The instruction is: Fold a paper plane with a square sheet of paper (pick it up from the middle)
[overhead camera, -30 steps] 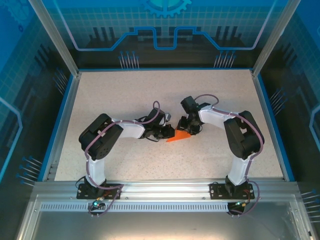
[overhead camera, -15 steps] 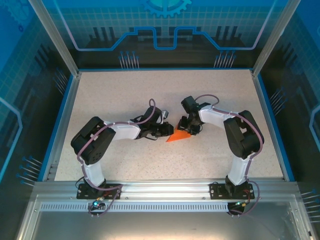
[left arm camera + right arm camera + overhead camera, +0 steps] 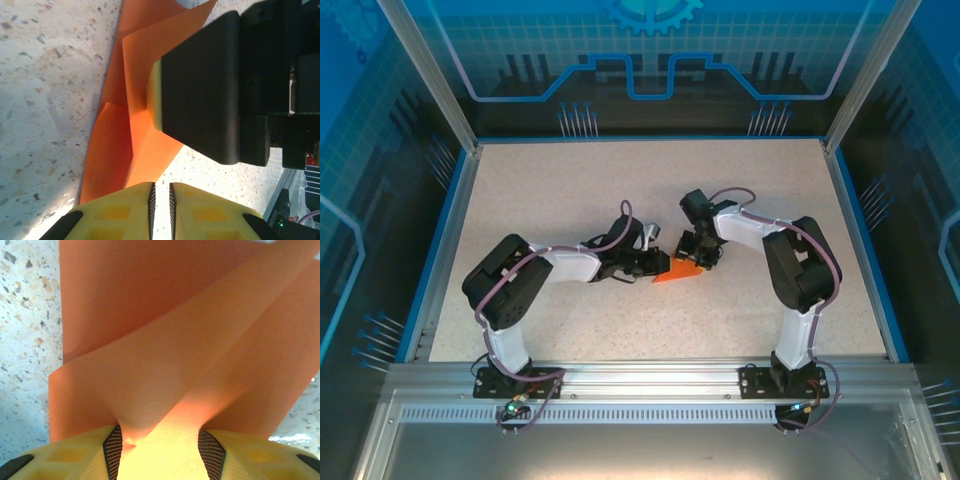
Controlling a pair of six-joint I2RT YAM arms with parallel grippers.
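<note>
Thin bright orange paper (image 3: 678, 274), folded into a pointed wedge, sits near the middle of the speckled beige tabletop (image 3: 570, 190), a touch toward 6 o'clock. From the top view the wedge tip points to about 8 o'clock and the wide end faces 2 o'clock.

Right gripper (image 3: 701, 256) is on the orange paper's 2 o'clock end. Right wrist view: the yellow fingers (image 3: 75, 460) stand roughly half apart, with a raised, bunched fold of the orange paper (image 3: 175, 340) running into the gap and filling it (image 3: 160, 432). It has hold of the paper. In the left wrist view, one black right finger with a yellow pad (image 3: 200, 85) presses flat against an upright flap.

Left gripper (image 3: 658, 264) is at the paper's 10 o'clock side, right at its edge. Left wrist view: the two yellow fingers (image 3: 115, 215) are almost together, with just a thin slit between them (image 3: 161, 186). The near corner of the orange paper (image 3: 135, 125) runs down to the fingertips. Can't tell from this angle whether it's pinched or just touching.

Layers look loose: one flap stands up and the lower ones lie flat on the tabletop.
</note>
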